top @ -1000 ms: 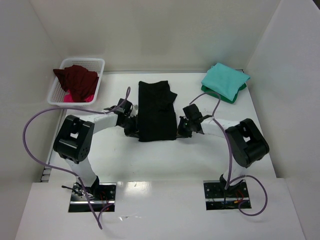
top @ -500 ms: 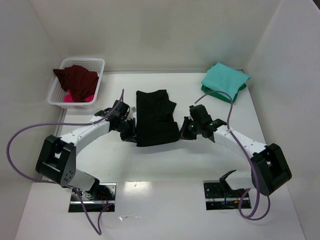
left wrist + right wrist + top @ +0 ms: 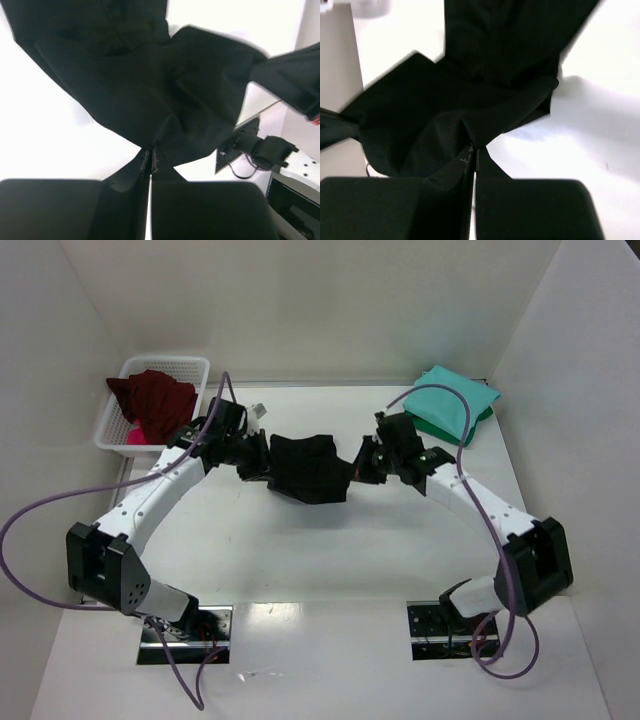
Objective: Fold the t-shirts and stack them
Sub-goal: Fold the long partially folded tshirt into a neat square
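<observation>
Two claws: the left claw (image 3: 258, 454) and the right claw (image 3: 362, 464) are each pressed together on an edge of the black t-shirt (image 3: 310, 468). Both wrist views show the cloth nipped at the tips.
Black t-shirt, place: to the right of the basket (image 3: 165, 361), hanging between the two claws. It is bunched and sagging, and its lower part hangs clear of the surface (image 3: 300, 560).
Step in hand: probably bringing one edge over to the opposite edge to make a fold.
How to do it well: both claws should travel together at the same height and hold the cloth tight between them, so that the edge lands straight. They should let go only when the layers lie flat.
Risk: the middle sags, so it may wrinkle under the fold.
Count of t-shirts: one black. One teal t-shirt (image 3: 450, 402), folded, far to the right of the basket, with a darker green edge under it, perhaps another shirt. One maroon t-shirt (image 3: 152, 398) and one pink t-shirt (image 3: 133, 437), both inside the basket.
Count of baskets: one.
</observation>
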Robot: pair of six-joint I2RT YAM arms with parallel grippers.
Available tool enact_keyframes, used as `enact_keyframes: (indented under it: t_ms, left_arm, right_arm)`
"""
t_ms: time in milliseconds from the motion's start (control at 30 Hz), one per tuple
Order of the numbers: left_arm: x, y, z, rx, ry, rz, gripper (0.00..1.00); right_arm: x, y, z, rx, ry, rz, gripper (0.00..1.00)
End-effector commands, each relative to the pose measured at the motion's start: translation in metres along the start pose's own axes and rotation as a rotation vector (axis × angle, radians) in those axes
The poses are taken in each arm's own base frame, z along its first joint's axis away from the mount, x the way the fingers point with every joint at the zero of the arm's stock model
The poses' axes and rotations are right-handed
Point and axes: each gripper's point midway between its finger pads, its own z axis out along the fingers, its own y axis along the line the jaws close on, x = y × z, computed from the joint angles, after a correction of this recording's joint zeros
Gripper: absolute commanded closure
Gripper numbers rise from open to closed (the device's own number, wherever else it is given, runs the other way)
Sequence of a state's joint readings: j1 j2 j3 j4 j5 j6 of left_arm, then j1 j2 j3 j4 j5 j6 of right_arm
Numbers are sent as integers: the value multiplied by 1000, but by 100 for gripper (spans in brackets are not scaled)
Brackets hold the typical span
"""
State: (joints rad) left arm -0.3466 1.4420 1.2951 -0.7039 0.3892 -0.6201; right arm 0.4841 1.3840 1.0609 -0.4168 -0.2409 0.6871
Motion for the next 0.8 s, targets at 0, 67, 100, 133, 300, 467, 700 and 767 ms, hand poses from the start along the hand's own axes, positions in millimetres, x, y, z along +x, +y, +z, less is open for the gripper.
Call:
enact_keyframes:
  t_ms: [0,67,100,133,300,467,700,767]
  left_arm:
    - [-12,14,10,-11,16,-10,100]
    - [-27,22,12,-11,-11,-26,100]
    - [-37,24,14,-2,-23,-26,100]
    - [-44,28,15,2,-29,-35,100]
    - [-77,39,35,22,-21,-23,100]
    - [-110,46,55,51,-17,-19,100]
    - [-156,78,80,31,-38,-68,96]
    - [-172,79,83,36,-63,-59,93]
  right_arm:
    - [-35,16,20,-33,-52,-60,100]
    - [-45,17,34,-35,-52,-67,100]
    - [-50,17,41,-40,-54,-69,100]
    - [-57,15,48,-39,-57,-62,100]
    - [-86,18,73,-54,-64,-59,100]
    - [-112,15,100,-52,-69,-56,100]
    - [-140,0,134,-44,-56,-28,100]
    - [-151,-6,141,-41,-64,-24,99]
